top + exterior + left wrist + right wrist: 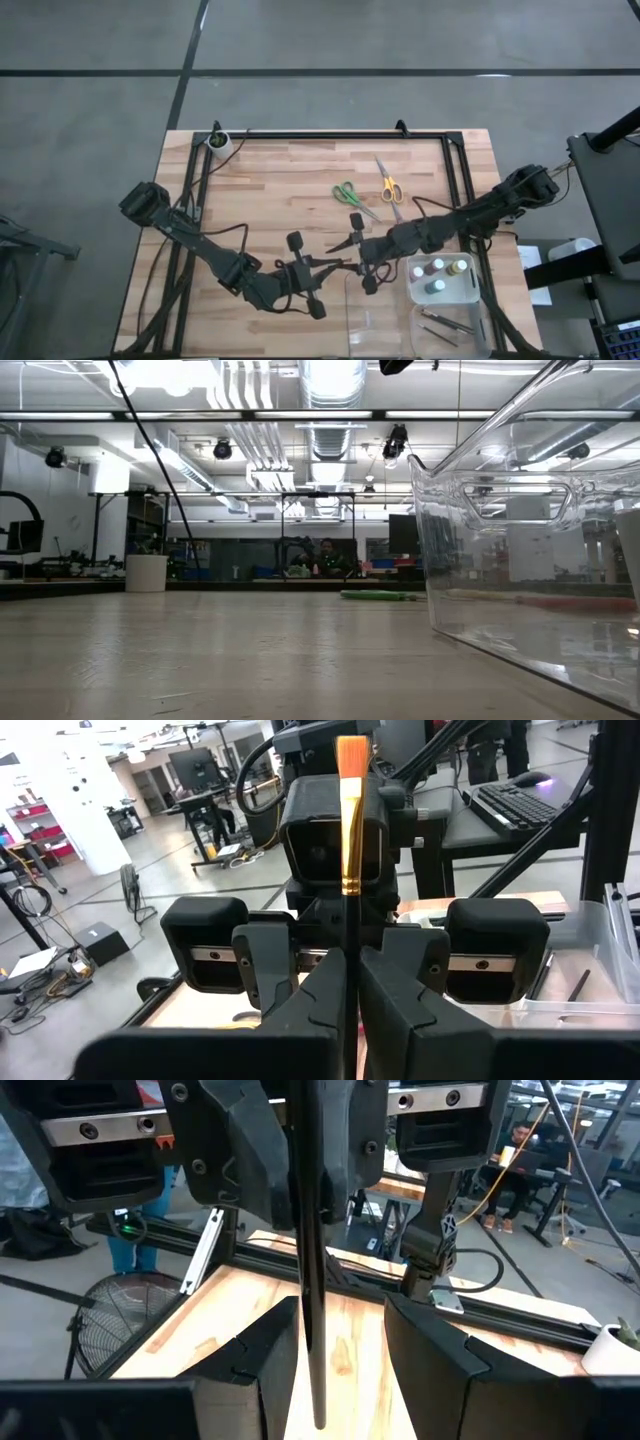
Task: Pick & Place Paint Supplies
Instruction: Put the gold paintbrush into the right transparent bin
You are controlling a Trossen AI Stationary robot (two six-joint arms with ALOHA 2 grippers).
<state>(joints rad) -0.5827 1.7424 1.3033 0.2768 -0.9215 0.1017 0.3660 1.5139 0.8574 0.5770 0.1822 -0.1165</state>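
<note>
We judged the step in hand to be a handover in mid-air, near the front middle of the table: the left gripper (348,982) was clenched on a thin paintbrush (348,830), its dark fingers pinched tight on the black handle, the brass-coloured ferrule and flat orange bristles standing up past them. The right gripper (340,1340) faced it closely, jaws parted with the brush's dark, slender handle hanging between them but, as far as we could tell, not yet pinched; it held nothing. The next move, in our judgement, called for the right jaws to close squarely on the handle before the left let go, then a short carry to the clear plastic tray (480,325) just beside the right gripper; a thin, smooth, round handle could well twist or slip if caught off-centre. In the tray's rear compartment stood small paint bottles (438,268) with pale caps, and the front compartment held more thin brushes (445,322). Still out on the wooden table (280,190), pale planked with a matte grain, lay green-handled scissors (347,192) and yellow-handled scissors (389,186), near each other and well apart from the tray. A small white cup (218,142) sat at the far left corner. The tray's walls looked glossy, rigid and see-through in the low view
</note>
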